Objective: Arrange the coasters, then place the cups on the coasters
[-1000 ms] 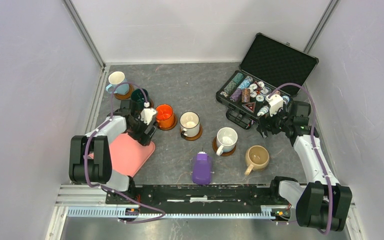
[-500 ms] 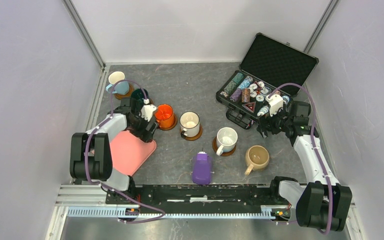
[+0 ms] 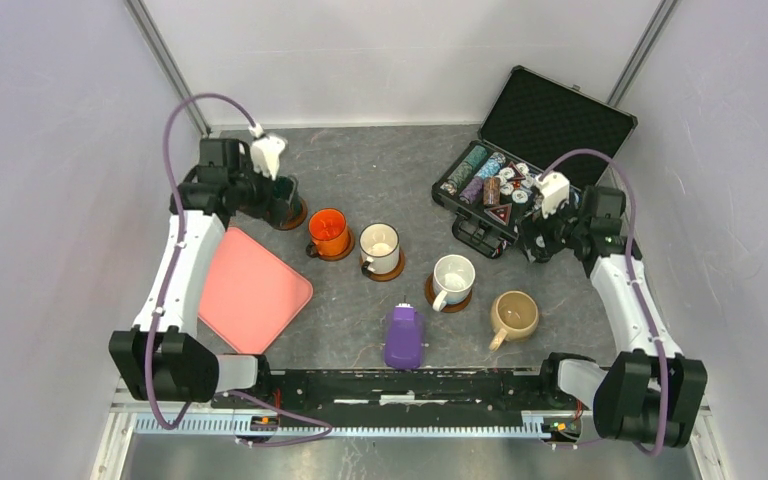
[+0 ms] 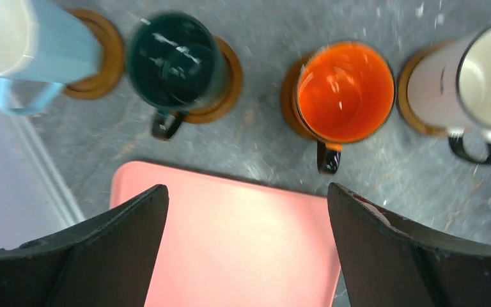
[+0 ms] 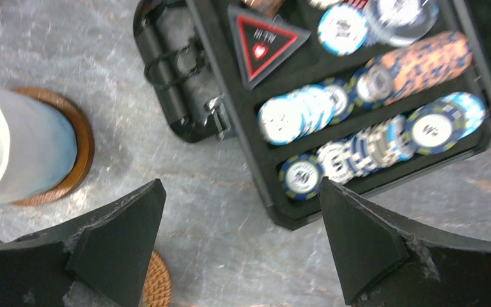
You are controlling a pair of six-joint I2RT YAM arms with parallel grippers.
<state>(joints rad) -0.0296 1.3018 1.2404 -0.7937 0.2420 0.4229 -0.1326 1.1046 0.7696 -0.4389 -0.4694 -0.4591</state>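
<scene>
Top view: you see the orange cup (image 3: 328, 231), cream cup (image 3: 379, 245) and white cup (image 3: 453, 277) on coasters (image 3: 430, 297) mid-frame; left wrist: left gripper (image 4: 246, 256) gapes empty over the pink tray (image 4: 230, 217), green cup (image 4: 176, 61) upper left; right wrist: right gripper (image 5: 240, 249) gapes empty, white cup at left edge.

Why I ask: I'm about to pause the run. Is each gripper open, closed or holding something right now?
Left gripper: open, holding nothing.
Right gripper: open, holding nothing.
</scene>
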